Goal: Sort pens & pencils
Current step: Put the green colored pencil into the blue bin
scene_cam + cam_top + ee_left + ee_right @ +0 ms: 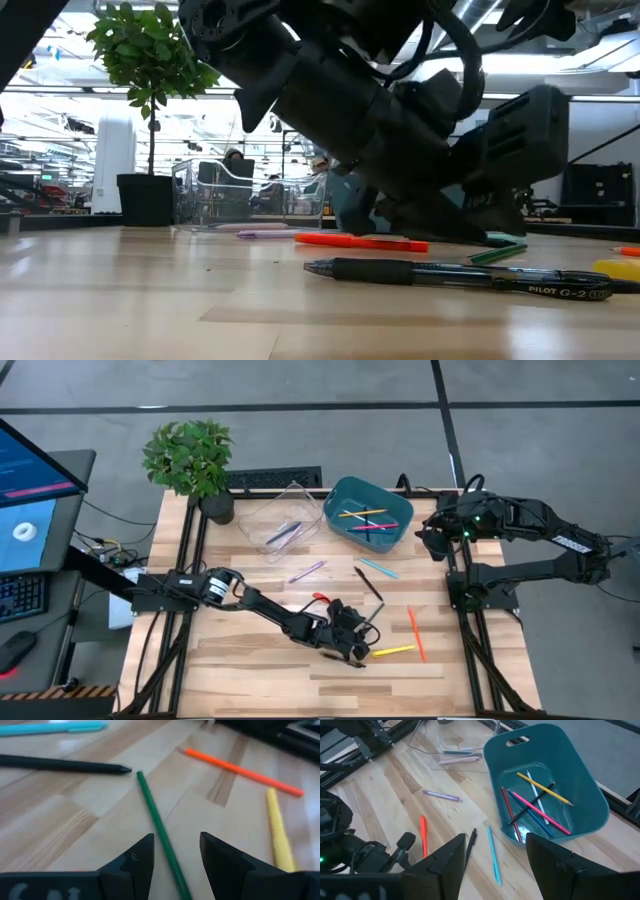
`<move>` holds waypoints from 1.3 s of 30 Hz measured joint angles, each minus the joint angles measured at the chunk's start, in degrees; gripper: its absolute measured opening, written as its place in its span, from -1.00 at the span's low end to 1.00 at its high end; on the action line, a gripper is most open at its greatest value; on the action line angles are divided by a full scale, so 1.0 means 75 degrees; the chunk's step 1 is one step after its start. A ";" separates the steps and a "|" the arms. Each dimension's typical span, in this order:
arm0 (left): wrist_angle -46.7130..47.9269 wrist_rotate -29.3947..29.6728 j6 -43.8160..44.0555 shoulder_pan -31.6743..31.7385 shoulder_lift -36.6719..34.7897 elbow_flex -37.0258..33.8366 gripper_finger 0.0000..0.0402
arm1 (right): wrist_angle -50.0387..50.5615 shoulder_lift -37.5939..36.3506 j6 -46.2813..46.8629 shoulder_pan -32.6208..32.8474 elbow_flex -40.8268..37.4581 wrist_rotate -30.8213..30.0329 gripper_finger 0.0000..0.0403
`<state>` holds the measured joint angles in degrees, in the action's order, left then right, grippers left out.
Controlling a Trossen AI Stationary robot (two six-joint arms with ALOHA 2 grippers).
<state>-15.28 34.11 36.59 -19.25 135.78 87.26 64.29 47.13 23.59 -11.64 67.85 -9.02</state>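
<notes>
A potted plant (190,457) was parked at the table's (260,670) far left corner, with a clear plastic bin (281,517) and a teal bin (368,513) lined up beside it. Two pens were seen in the clear bin and roughly six pens and pencils in the teal one.

Loose on the wood were a purple pen (307,571), a light blue pen (379,567), a black pen (368,582), an orange pen (415,632) and a yellow one (393,651), plus a red one (361,241).

"PILOT G-2" could be read on another black pen (460,274) up close in the low view.

The left gripper (176,857) was held low with its fingers spread, straddling a green pencil (159,835). The right gripper (496,851) was kept spread too, hovering by the teal bin.
</notes>
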 joint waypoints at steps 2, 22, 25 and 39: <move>0.0036 -0.0030 0.0011 0.0000 0.0025 0.0001 -0.26 | 0.0000 0.0000 0.0000 0.0000 0.0000 -0.0001 0.13; 0.1569 -0.0776 0.1399 0.0003 0.0085 0.0069 -0.93 | -0.0003 0.0000 0.0262 0.0000 0.0000 0.0026 0.13; 0.1737 -0.0957 0.1560 0.0025 0.0035 0.0232 -0.96 | -0.0003 0.0000 0.0259 0.0000 0.0000 0.0024 0.13; 0.2007 -0.0568 0.0961 0.0054 -0.1543 0.0519 -0.96 | -0.0085 -0.0010 0.0198 0.0001 -0.0001 0.0024 0.13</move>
<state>-0.23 29.85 43.80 -18.84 124.21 91.15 63.65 47.06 25.08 -11.63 67.85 -8.84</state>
